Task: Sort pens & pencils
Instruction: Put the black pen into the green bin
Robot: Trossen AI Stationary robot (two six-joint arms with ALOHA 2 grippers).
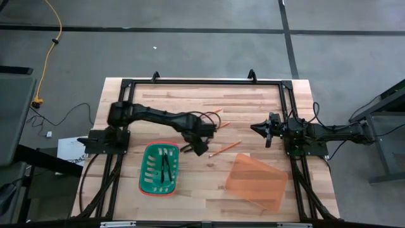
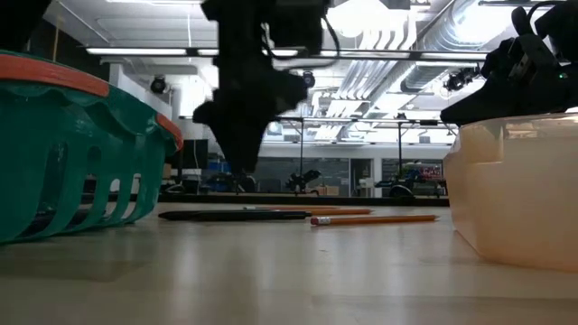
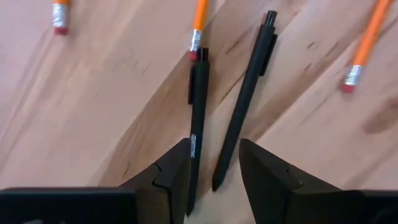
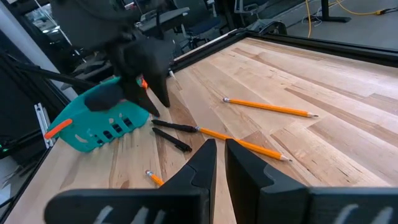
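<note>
Two dark pens (image 3: 198,118) (image 3: 245,93) lie side by side flat on the wooden table. Three orange-yellow pencils (image 3: 198,25) (image 3: 364,50) (image 3: 60,12) lie flat around them, eraser ends toward the pens. My left gripper (image 3: 214,177) (image 1: 199,147) points down above the pens' near ends, open, with its fingers on either side of them and clear of the table in the low view (image 2: 239,149). My right gripper (image 4: 219,163) (image 1: 256,128) waits at the right, shut on nothing. Two dark pens lie in the green basket (image 1: 149,180).
The green basket stands just left of and nearer than the pens. An orange see-through container (image 1: 256,180) sits at the near right. One pencil (image 1: 224,149) lies between the left gripper and that container. A black frame (image 1: 209,82) borders the table.
</note>
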